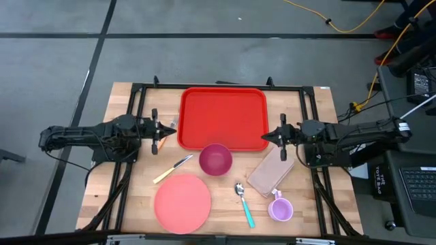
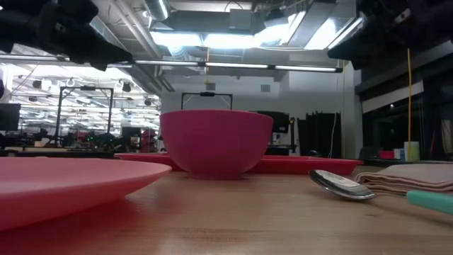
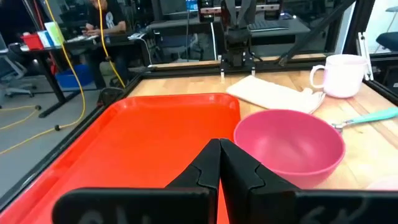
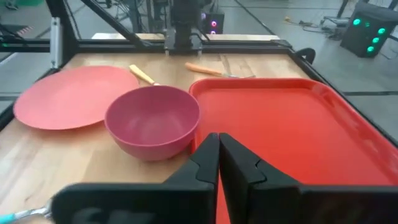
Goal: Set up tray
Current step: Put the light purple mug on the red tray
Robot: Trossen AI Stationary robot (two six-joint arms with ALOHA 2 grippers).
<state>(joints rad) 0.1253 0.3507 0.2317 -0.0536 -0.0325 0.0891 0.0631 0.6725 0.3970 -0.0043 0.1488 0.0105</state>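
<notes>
Tray (image 1: 223,116) sits flat at the far-centre of the table (image 1: 129,197), bare red surface, between my two arms. My left gripper (image 1: 165,127) hangs just off the tray's left edge, fingers pressed together, holding nothing; the left wrist view shows the two dark fingers (image 3: 239,168) meeting over the tray's near rim. My right gripper (image 1: 270,137) is at the tray's right edge near its front corner, fingers likewise together with nothing between them. Magenta bowl (image 1: 215,159) stands upright just in front of the tray's near edge, apparently touching the rim. Salmon plate (image 1: 182,203) lies nearer the table front, left of centre. Yellow-handled knife (image 1: 172,169) lies between plate and left arm. Teal-handled spoon (image 1: 244,201) lies right of the plate. Folded napkin (image 1: 271,173) and lilac mug (image 1: 280,209) sit right-front, the mug upright.
</notes>
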